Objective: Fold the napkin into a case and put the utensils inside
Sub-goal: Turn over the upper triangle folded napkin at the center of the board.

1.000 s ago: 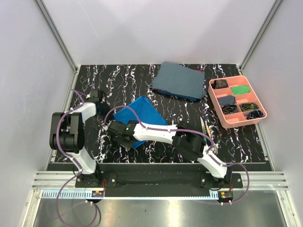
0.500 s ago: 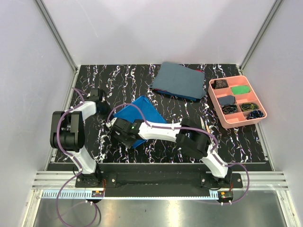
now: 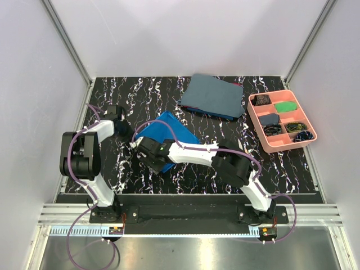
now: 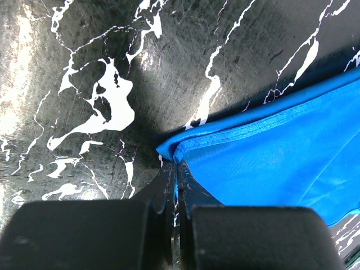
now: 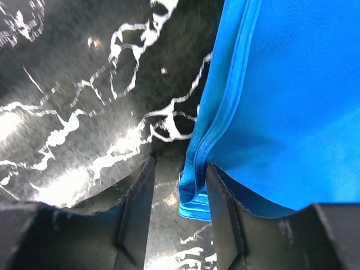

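Note:
The bright blue napkin (image 3: 171, 133) lies folded in layers on the black marbled table (image 3: 112, 93), left of centre; no narrow case shape shows. My left gripper (image 3: 125, 130) is at its left corner. In the left wrist view that gripper (image 4: 176, 169) is shut on the corner of the napkin (image 4: 270, 163). My right gripper (image 3: 145, 153) sits at the near corner. In the right wrist view this gripper (image 5: 180, 191) is open, with the layered edge of the napkin (image 5: 281, 101) lying between its fingers (image 5: 138, 197). One thin utensil (image 3: 242, 147) peeks out beside the right arm.
A dull grey-blue cloth (image 3: 212, 95) lies at the back centre. A pink compartment tray (image 3: 283, 120) with small items stands at the right. White walls and metal rails close in the table on the left, right and far sides.
My right gripper has crept a little toward the far right along the napkin's near corner, its forearm swinging with it. The left gripper has stayed shut on the corner.

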Available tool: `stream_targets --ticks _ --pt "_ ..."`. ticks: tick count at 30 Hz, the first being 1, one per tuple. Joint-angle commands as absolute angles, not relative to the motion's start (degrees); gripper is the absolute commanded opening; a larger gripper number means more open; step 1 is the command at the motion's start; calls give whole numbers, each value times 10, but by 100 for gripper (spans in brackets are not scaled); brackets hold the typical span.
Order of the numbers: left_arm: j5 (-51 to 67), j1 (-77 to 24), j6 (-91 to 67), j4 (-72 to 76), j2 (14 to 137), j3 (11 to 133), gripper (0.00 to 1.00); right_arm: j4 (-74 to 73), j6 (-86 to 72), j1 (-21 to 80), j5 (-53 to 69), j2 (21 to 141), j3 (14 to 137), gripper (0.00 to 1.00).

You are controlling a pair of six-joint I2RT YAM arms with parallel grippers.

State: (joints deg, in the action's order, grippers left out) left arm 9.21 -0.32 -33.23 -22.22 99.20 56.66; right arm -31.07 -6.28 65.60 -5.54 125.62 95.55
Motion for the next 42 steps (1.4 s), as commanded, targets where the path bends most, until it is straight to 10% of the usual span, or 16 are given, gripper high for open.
stream_targets --ticks 1,18,32,42 --pt "93 -2 -319 -238 1012 570 0 -380 -59 651 -69 1231 960 49" --pt "102 -2 -317 -236 1012 571 0 -380 -46 642 -63 1273 962 47" --pt "121 -3 -320 -229 1002 571 0 -389 -39 614 -3 1302 983 8" --pt "118 -1 -377 -194 924 527 60 -381 -90 613 68 1230 974 0"
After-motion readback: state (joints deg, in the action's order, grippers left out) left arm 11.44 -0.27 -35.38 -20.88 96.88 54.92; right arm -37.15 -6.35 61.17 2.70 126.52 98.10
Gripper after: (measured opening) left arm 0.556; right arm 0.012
